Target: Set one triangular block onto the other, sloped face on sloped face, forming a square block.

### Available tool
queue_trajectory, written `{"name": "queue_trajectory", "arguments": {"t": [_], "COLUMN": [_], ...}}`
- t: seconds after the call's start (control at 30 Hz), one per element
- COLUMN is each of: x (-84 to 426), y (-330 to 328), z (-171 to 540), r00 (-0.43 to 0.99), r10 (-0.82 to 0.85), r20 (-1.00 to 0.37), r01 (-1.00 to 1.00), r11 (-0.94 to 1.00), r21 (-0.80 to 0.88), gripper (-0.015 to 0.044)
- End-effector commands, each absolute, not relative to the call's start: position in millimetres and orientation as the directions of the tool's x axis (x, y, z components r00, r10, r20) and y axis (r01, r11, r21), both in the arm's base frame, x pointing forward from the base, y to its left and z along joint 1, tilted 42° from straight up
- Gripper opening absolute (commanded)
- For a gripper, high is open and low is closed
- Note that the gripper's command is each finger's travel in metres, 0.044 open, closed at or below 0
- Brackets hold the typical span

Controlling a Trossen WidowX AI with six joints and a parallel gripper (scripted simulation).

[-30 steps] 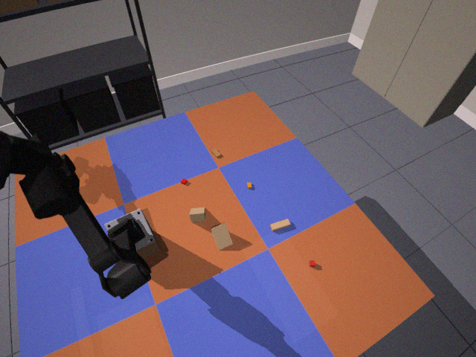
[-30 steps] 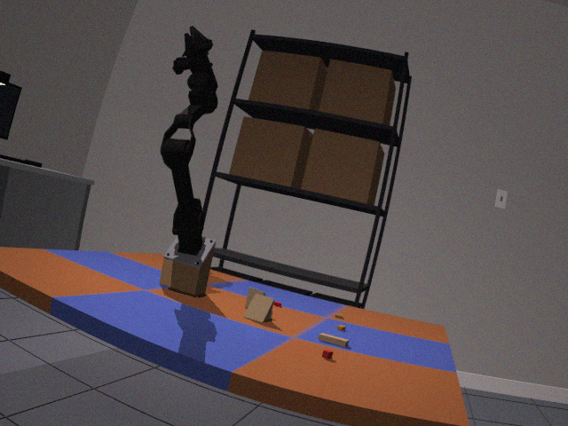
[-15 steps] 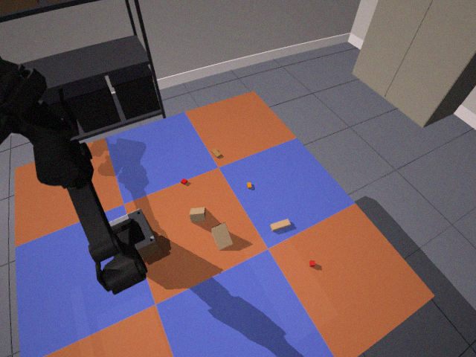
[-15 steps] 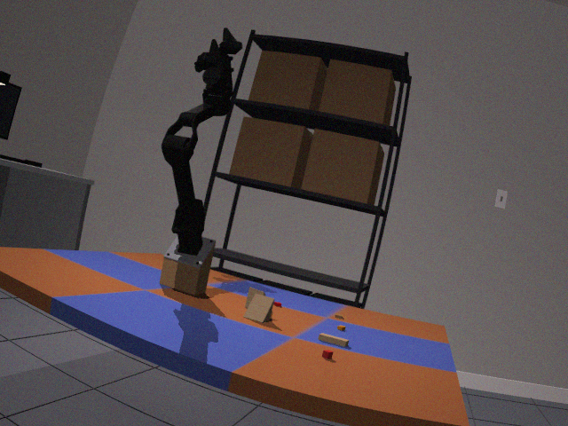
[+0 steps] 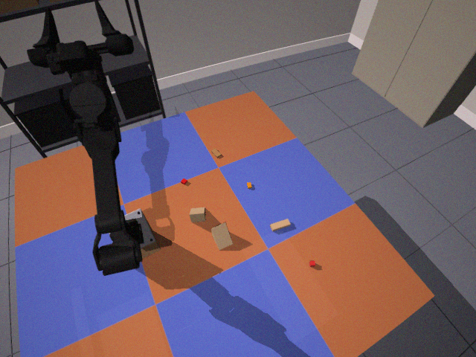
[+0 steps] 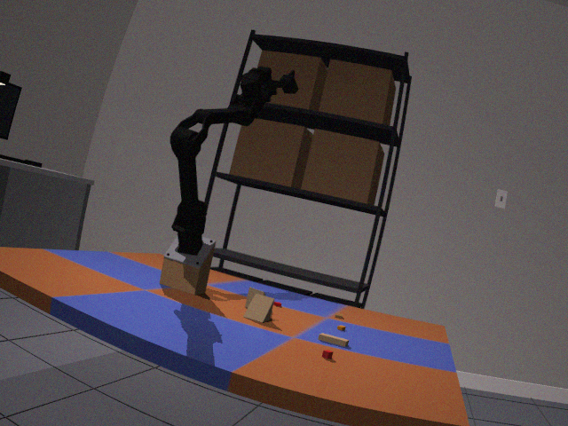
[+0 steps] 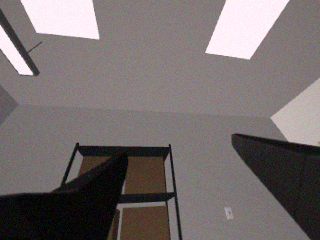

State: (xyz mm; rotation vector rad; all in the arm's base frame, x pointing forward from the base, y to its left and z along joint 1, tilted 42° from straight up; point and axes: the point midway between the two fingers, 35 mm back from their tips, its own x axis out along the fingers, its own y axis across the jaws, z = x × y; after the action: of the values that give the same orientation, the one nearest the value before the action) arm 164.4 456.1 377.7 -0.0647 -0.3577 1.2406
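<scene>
matt black plastic-looking robot arm [image 5: 105, 180] [image 6: 186, 174], two triangular tan blocks [image 5: 198, 214] [image 5: 222, 236] [image 6: 260, 307] that look like smooth unvarnished wood, pretty matt orange-and-blue checkered desk [image 5: 307, 172] [image 6: 375, 371], boxy brown cartons [image 6: 342, 167] [image 7: 145, 222] like plain cardboard, dull grey metal-looking base plate [image 5: 148, 236] [image 6: 209, 245]
</scene>
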Motion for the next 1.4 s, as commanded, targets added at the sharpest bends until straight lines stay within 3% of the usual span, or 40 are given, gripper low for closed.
{"name": "queue_trajectory", "arguments": {"t": [0.0,0.17,0.37,0.7,1.03,1.37], "x": [208,266,322,374,366,309], "y": [452,432,384,262,110,-31], "z": [337,275,203,99,34,26], "r00": [0.411,0.574,0.704,0.712,0.438,0.010], "r10": [0.908,0.807,0.596,0.094,-0.456,-0.837], "r20": [0.084,-0.136,-0.385,-0.696,-0.774,-0.546], "r01": [-0.906,-0.794,-0.503,0.203,0.814,1.000], "r11": [0.417,0.590,0.802,0.921,0.567,-0.007], "r21": [-0.072,0.149,0.321,0.332,0.126,0.028], "gripper": [0.0440,0.0440,0.0440,0.0440,0.0440,0.0440]}}
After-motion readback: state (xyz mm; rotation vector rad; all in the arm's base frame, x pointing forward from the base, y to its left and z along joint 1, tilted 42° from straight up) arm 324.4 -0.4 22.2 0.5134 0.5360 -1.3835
